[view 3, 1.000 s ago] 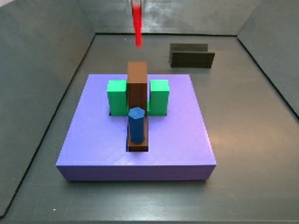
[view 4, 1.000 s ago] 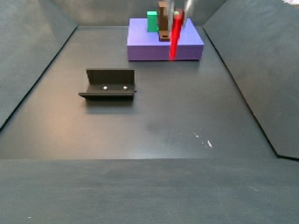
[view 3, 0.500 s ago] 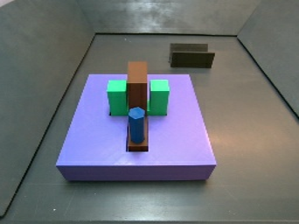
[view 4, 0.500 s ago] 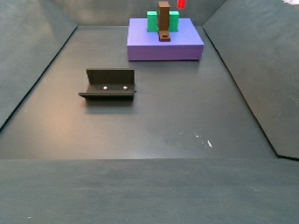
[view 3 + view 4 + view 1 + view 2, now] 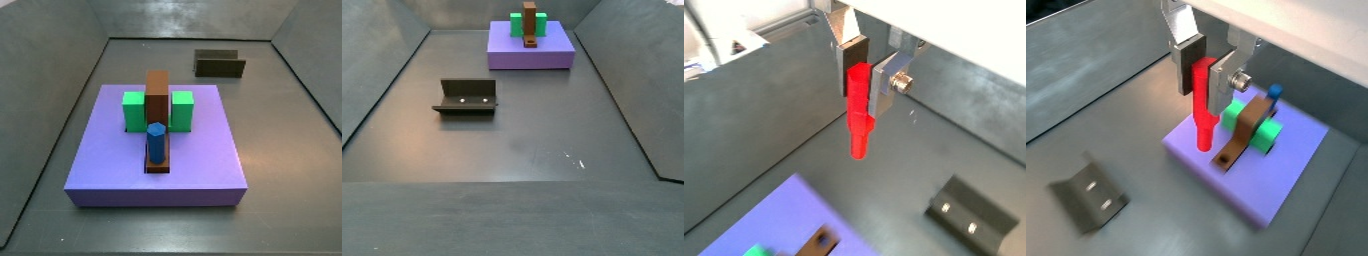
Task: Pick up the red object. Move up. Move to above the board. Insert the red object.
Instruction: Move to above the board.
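Observation:
My gripper (image 5: 863, 66) (image 5: 1204, 70) is shut on the top of the red object (image 5: 858, 110) (image 5: 1203, 103), a long red peg that hangs straight down from the silver fingers. It shows in both wrist views and is out of frame in both side views. The purple board (image 5: 187, 155) (image 5: 552, 52) (image 5: 1287, 165) carries a brown bar (image 5: 158, 100), a green block (image 5: 135, 110) and a blue peg (image 5: 156, 143). In a wrist view the red peg's tip hangs high above the board's near edge.
The dark fixture (image 5: 219, 65) (image 5: 466, 97) stands on the grey floor away from the board; it also shows in both wrist views (image 5: 969, 213) (image 5: 1088, 198). Grey walls enclose the floor.
The red peg and gripper have risen out of both side views since a second ago. The board and fixture have not moved.

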